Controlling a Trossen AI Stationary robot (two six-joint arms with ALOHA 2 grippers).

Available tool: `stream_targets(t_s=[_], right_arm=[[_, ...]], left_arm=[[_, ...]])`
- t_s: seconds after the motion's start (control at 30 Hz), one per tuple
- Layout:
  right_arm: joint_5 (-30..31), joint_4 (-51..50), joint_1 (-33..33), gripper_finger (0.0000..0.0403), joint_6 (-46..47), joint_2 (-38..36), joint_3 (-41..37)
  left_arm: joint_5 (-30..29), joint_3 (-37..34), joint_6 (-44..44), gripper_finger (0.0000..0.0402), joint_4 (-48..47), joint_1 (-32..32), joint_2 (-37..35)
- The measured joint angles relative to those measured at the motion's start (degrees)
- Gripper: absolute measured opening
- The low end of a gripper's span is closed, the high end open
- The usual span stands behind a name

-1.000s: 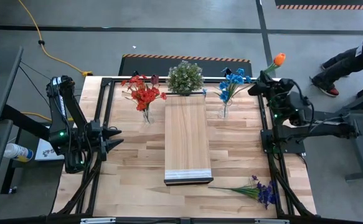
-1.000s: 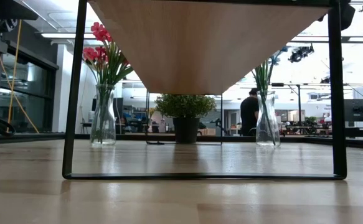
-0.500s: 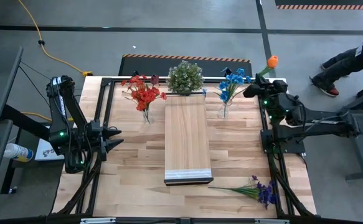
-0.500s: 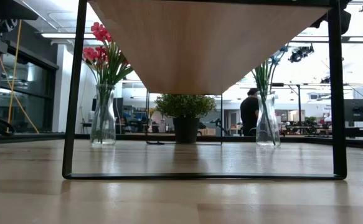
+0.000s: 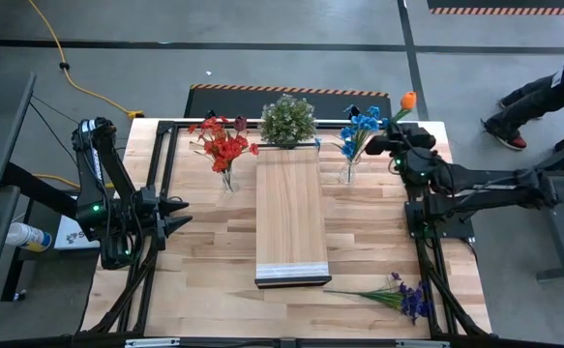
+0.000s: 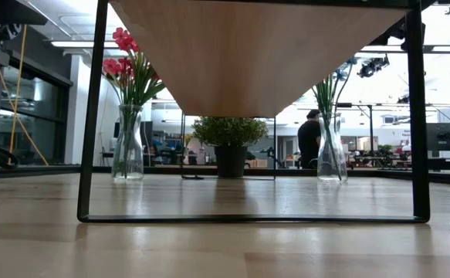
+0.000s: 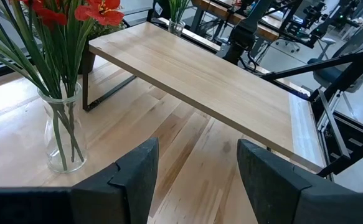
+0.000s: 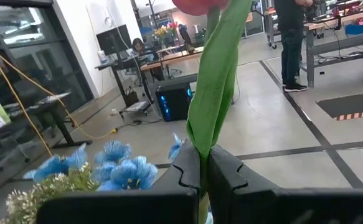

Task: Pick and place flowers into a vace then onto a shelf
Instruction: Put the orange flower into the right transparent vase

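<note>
Seen from above, the right gripper [image 5: 395,145] hangs over the far right corner of the bench [image 5: 204,251], its jaws clamped on the green stem of the orange flower [image 5: 407,100]. The bloom points up and away, toward the bench's far edge. The glass vase [image 5: 347,172] of blue flowers [image 5: 363,124] stands just beside the gripper, on its inner side toward the shelf [image 5: 289,215]. The stem's lower end, judged from this, must swing upright over the vase mouth before lowering. The left gripper [image 5: 183,214] waits near the bench's left edge, jaws apart, empty. Purple flowers [image 5: 398,295] lie loose on the bench's near right, nearer the right arm.
</note>
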Motion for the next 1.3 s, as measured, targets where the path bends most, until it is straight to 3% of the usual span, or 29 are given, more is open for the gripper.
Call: stream_targets(t_s=[0.43,1.3], right_arm=[[-0.40,-3.23,0.00,0.0014,5.78,1.51,0.00],[-8.77,-5.62,0.00,0.0054,6.87,1.49,0.00]], left_arm=[[0.00,0.02,1.12,0.0250,-0.02,0.00,-0.02],[-0.02,0.01,1.29,0.0250,0.00,0.01,-0.02]])
